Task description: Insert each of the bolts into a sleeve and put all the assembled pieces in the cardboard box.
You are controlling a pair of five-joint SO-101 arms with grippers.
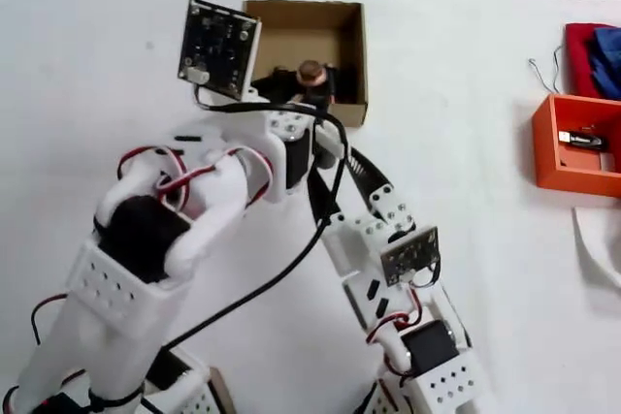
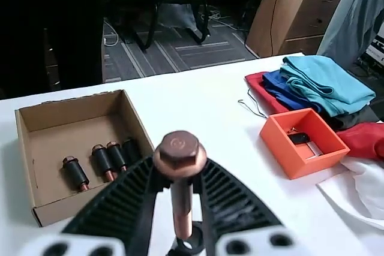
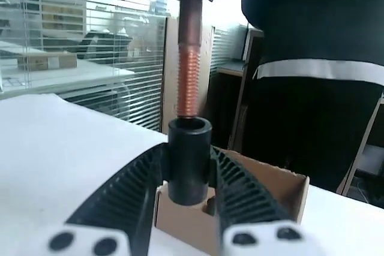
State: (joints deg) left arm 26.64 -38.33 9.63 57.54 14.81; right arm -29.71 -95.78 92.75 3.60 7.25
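My left gripper (image 2: 178, 178) is shut on a copper bolt (image 2: 180, 172), held upright with its hex head up. Directly beneath it, my right gripper (image 3: 187, 175) is shut on a black sleeve (image 3: 189, 160) standing upright. The threaded tip of the bolt (image 3: 190, 82) is just entering the sleeve's bore. In the high view the bolt head (image 1: 310, 73) hangs near the front edge of the cardboard box (image 1: 349, 36). Inside the box (image 2: 36, 148) lie several assembled pieces (image 2: 102, 163) side by side.
An orange tray (image 1: 572, 157) with a small black item stands at the right of the white table. Folded blue and red cloths (image 2: 324, 82) lie behind it. White cloth (image 1: 597, 249) sits at the right edge. Both arms crowd the table's middle.
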